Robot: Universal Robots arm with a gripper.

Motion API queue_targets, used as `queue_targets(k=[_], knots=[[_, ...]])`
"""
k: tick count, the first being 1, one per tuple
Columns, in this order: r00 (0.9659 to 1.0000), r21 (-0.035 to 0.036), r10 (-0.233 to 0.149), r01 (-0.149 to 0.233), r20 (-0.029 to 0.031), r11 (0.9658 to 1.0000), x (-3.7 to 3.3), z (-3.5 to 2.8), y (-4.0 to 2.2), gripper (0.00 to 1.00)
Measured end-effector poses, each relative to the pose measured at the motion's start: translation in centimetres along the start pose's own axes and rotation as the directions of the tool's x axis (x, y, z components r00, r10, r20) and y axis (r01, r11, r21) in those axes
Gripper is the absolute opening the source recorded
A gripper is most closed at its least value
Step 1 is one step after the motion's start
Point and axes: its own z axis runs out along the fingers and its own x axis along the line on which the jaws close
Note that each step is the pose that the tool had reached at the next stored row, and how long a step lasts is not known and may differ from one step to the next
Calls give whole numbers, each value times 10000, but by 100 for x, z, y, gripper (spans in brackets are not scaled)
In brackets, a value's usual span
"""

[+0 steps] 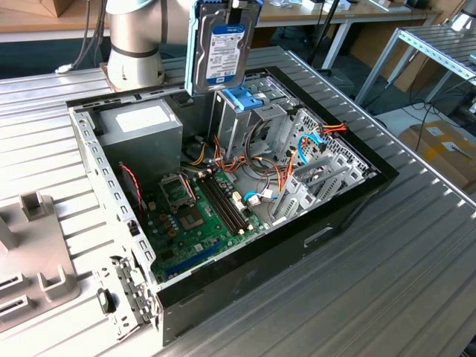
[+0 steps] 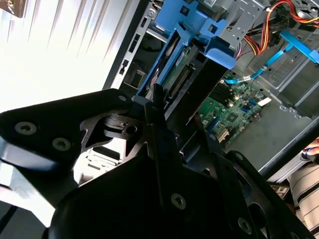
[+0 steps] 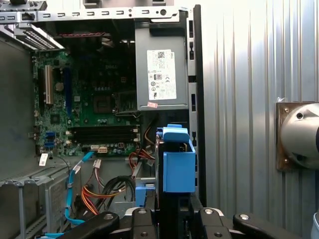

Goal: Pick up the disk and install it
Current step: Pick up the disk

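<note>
Gripping the disk (image 1: 224,46) upright, the tool (image 3: 173,209) hovers above the cage (image 1: 242,123).

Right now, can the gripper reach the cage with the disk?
Probably yes. The gripper holds the disk upright right above the cage, with nothing between them in the exterior view. The cables lie beside the cage, not over it.
</note>
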Motion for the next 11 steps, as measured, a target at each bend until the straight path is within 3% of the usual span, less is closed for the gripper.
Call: queue_targets(k=[11], knots=[[10000, 1, 0, 0, 1, 10000, -1, 0, -59, 35]])
